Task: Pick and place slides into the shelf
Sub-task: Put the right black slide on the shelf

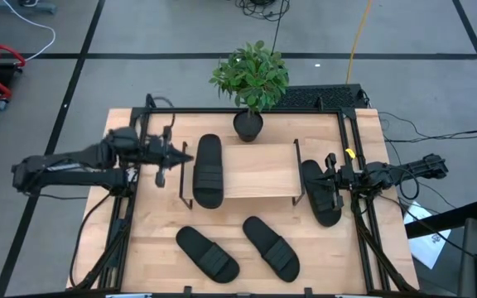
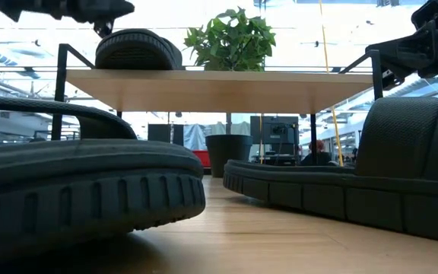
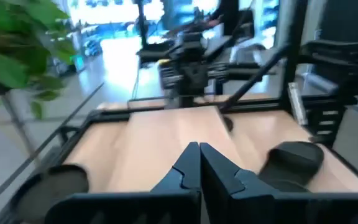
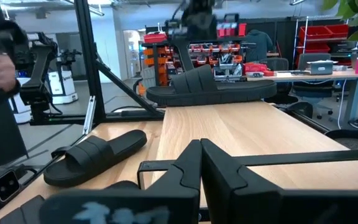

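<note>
Two black slides lie nearest the front edge of the table [image 1: 151, 261], side by side and angled, apart from each other: the front left slide [image 1: 208, 253] and the front right slide [image 1: 271, 247]. From the low view they fill the foreground, with ribbed sole edges, one on the left [image 2: 82, 194] and one on the right [image 2: 356, 183].

Behind them stands the shelf [image 1: 255, 170], a low rack with a light wood top board and thin black wire side frames. A third slide [image 1: 208, 170] lies along the left end of the shelf top, lengthwise front to back; the low view shows it resting on the board [image 2: 138, 50]. A fourth slide [image 1: 320, 192] lies on the table just beside the shelf's right frame.

Left gripper [image 1: 180, 156] hovers just left of the slide on the shelf, its fingers pressed together and holding nothing; its wrist view shows the two dark fingers [image 3: 185, 171] meeting at the tips. Right gripper [image 1: 331, 180] sits over the fourth slide, fingers pressed together too and empty, as its wrist view shows [image 4: 199, 163].

A potted plant [image 1: 251, 83] stands at the back of the table, just behind the shelf.
</note>
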Action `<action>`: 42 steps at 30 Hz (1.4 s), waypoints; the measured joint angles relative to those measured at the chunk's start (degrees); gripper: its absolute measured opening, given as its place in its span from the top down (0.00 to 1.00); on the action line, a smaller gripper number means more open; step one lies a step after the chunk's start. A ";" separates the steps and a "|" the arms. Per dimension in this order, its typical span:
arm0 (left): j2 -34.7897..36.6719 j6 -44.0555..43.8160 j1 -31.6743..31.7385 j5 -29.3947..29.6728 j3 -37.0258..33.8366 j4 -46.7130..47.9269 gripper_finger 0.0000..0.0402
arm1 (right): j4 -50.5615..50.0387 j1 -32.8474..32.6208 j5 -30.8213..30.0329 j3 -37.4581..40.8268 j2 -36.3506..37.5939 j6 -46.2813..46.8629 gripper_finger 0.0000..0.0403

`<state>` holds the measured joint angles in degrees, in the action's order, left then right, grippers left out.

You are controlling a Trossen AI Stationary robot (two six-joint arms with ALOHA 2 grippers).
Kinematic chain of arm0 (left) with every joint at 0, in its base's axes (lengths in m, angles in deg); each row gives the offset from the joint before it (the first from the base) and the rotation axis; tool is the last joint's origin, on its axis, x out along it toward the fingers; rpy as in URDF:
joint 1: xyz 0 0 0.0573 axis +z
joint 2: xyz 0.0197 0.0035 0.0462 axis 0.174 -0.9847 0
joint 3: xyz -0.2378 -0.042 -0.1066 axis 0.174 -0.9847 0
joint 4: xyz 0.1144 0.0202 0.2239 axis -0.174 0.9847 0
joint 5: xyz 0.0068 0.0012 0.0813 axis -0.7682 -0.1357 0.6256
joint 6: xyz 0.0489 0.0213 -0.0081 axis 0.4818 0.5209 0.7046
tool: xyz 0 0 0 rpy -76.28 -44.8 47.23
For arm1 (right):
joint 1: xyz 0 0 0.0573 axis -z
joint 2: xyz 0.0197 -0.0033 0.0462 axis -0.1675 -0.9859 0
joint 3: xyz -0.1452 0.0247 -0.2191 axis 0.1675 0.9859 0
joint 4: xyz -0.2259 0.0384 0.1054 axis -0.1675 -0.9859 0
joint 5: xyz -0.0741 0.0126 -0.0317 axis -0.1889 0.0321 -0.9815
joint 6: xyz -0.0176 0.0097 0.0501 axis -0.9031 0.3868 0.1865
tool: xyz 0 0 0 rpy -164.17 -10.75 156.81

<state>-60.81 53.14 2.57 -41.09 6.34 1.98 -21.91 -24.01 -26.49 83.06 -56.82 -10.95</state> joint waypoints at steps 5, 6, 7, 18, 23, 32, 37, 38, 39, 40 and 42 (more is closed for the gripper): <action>3.24 -1.04 1.03 5.65 -8.84 -4.20 1.00 | 0.01 0.00 0.02 -0.01 0.00 0.97 1.00; 4.45 -1.06 1.11 5.47 -9.97 -5.22 1.00 | 0.00 0.01 0.02 -0.02 0.00 1.45 1.00; 5.78 -1.08 1.22 4.76 -11.02 -6.51 1.00 | 0.00 0.00 0.04 0.00 0.00 1.56 1.00; 23.36 -1.18 -1.79 -11.68 -20.17 -2.78 1.00 | -0.08 0.00 0.03 0.00 0.00 1.09 1.00; 25.77 -1.04 -3.67 -11.78 -23.62 -2.22 1.00 | -0.20 0.02 0.00 -0.02 0.00 0.49 1.00; 25.93 2.32 -5.93 -11.76 -25.77 -2.03 1.00 | 0.28 0.00 -0.09 0.00 0.00 -1.92 1.00; 25.91 3.57 -6.80 -11.76 -25.78 -0.61 1.00 | 0.42 0.00 -0.11 0.00 0.02 -1.93 1.00; 25.93 3.49 -6.92 -11.76 -25.78 -0.57 1.00 | 0.52 0.01 -0.11 -0.02 0.02 -1.94 1.00; 25.91 3.31 -7.07 -11.76 -25.78 -0.52 1.00 | 0.60 0.01 -0.11 -0.01 0.02 -1.98 1.00; 25.93 2.77 -7.18 -11.76 -25.78 -0.30 1.00 | 0.63 0.02 -0.13 -0.01 0.00 -2.22 1.00; 25.95 1.75 -7.52 -11.78 -25.74 0.62 1.00 | 0.63 0.02 -0.16 0.00 0.02 -3.14 1.00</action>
<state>-34.86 54.88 -4.95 -52.87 -19.39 2.59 -21.27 -23.99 -26.65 83.07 -56.80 -14.09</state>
